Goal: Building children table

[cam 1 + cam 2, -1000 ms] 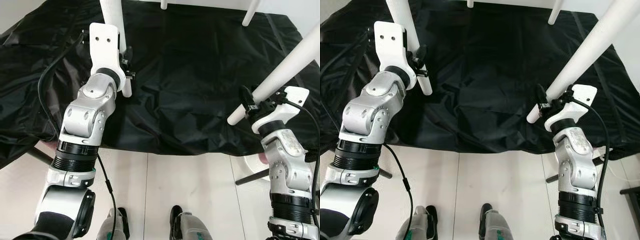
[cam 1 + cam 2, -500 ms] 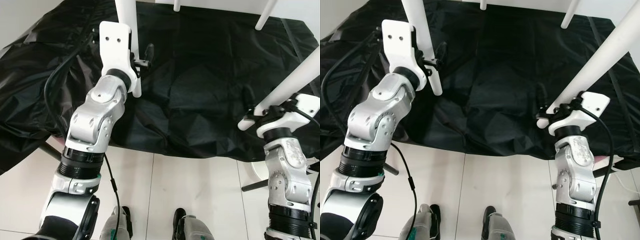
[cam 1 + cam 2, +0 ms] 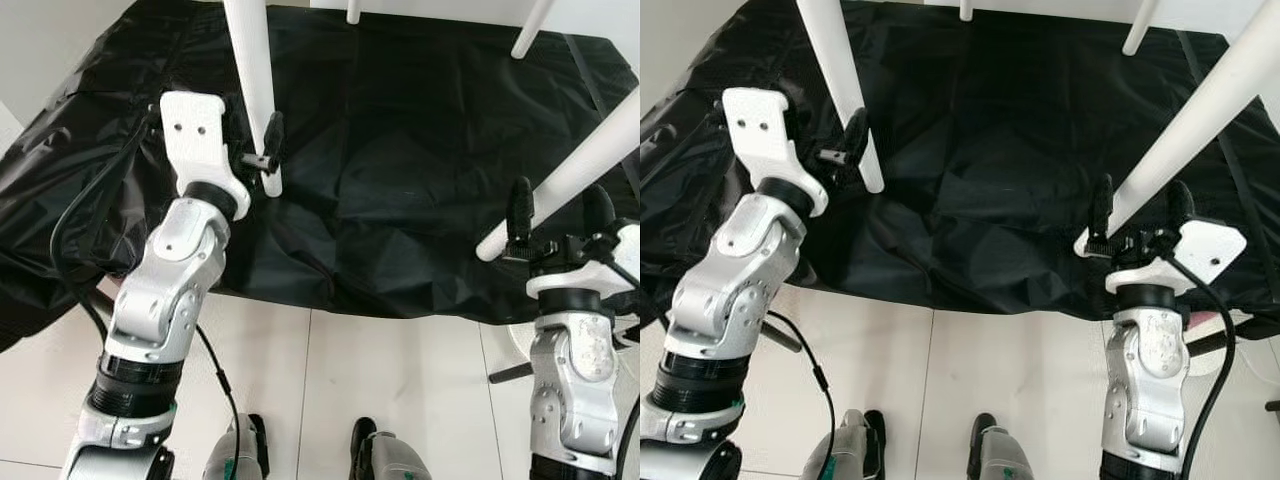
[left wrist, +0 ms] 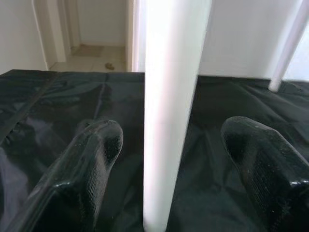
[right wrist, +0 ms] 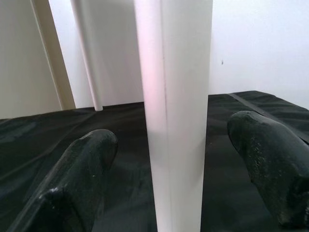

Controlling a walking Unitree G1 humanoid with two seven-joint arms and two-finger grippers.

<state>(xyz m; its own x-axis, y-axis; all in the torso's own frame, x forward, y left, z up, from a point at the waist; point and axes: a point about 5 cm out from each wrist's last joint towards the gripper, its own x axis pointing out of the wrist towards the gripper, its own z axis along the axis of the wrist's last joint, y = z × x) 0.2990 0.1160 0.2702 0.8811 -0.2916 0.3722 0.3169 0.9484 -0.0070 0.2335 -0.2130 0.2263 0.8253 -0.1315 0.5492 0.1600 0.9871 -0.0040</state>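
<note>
A black sheet [image 3: 400,170] lies spread and creased across a table, its near edge stopping above pale floor tiles [image 3: 380,380]. Four white table legs stand on it.

On the left, the left hand [image 3: 252,150] is raised beside the near-left leg [image 3: 255,90], close to that leg's lower end. Its two black fingers [image 4: 87,169] are spread wide, one on each side of the leg, and the left wrist view shows a gap between each finger and the white surface, so nothing is gripped. The leg's foot rests on the sheet just past the hand.

Further back, the two far legs [image 3: 353,10] and [image 3: 532,28] show as short white stubs at the far edge of the sheet, well apart from both hands.

On the right, the near-right leg [image 3: 570,180] slants down toward the robot, its foot on the sheet near the sheet's front edge. The right hand [image 3: 552,215] sits at that foot with its fingers [image 5: 82,179] spread wide, straddling the leg; the right wrist view shows clear space on both sides, so it holds nothing.

The robot's two feet [image 3: 300,455] stand on the tiles below, between the arms.
</note>
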